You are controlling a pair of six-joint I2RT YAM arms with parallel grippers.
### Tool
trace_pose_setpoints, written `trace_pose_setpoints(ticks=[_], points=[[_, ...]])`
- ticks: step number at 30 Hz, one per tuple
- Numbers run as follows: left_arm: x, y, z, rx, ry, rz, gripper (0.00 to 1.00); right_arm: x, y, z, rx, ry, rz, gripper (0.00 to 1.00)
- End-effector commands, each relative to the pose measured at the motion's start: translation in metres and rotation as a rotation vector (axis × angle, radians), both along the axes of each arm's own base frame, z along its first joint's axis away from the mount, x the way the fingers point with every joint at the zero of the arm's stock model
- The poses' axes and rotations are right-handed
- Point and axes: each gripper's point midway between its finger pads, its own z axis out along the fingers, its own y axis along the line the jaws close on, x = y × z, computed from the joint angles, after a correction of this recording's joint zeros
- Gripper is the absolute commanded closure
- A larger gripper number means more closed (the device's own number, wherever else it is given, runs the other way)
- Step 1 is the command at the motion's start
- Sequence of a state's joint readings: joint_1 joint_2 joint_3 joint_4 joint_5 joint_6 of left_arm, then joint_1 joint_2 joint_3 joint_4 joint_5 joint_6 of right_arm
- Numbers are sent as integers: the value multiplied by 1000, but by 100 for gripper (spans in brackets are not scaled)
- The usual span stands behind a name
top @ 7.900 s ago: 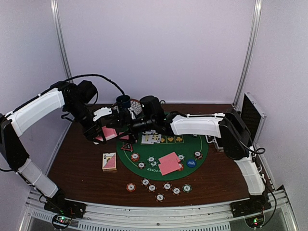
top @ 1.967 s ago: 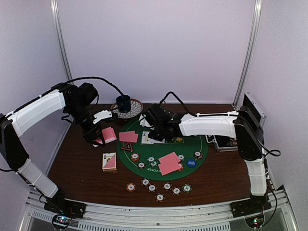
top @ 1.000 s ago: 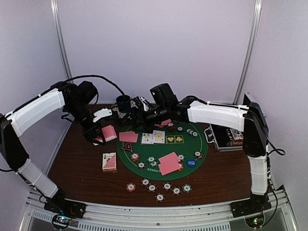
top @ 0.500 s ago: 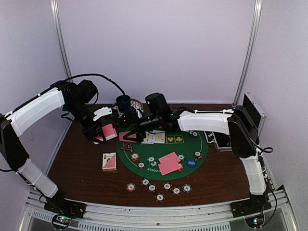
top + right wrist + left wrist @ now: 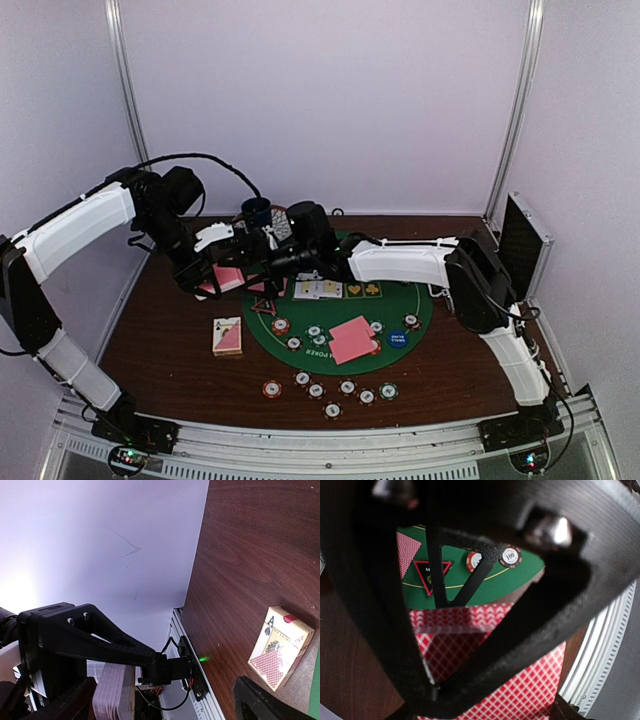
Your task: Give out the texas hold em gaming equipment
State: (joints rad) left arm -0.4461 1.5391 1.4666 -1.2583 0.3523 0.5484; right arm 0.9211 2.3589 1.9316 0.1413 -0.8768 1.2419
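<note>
**Stack of cards held at the edge of the mat**

A stack of pink-backed playing cards [image 5: 229, 277] is gripped tight by the left gripper [image 5: 207, 279], which is closed on it. The stack is held over the brown wooden table [image 5: 160, 350], at the left edge of the round green felt mat [image 5: 395, 300]. The right gripper [image 5: 262, 263] is stretched across the mat and is seen just beside the stack. Its jaws are spread wide and nothing is held between them. Whether the stack is touched by it cannot be told.

In the left wrist view, a red-edged black triangle marker [image 5: 431, 573] and small round striped poker chips [image 5: 511, 556] are seen on the mat, past the held cards. More of these chips are laid in a row on the wood near the front of the table. A flat blue disc [image 5: 398, 338] is laid on the right side of the mat. A small card box [image 5: 228, 336] with an ace on it is laid on the wood, just beside the front left of the mat.
</note>
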Motion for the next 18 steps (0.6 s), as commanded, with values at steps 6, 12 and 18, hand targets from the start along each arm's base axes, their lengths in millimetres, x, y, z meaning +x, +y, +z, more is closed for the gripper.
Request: trace_pose_setpoints(ticks=[6, 12, 18], points=[[4, -6, 9, -41, -22, -8, 100, -5, 14, -4, 31, 22, 38, 3], [3, -5, 9, -38, -27, -10, 100, 0, 0, -13, 11, 29, 40, 11], [2, -4, 10, -37, -32, -11, 100, 6, -24, -9, -1, 4, 33, 23]])
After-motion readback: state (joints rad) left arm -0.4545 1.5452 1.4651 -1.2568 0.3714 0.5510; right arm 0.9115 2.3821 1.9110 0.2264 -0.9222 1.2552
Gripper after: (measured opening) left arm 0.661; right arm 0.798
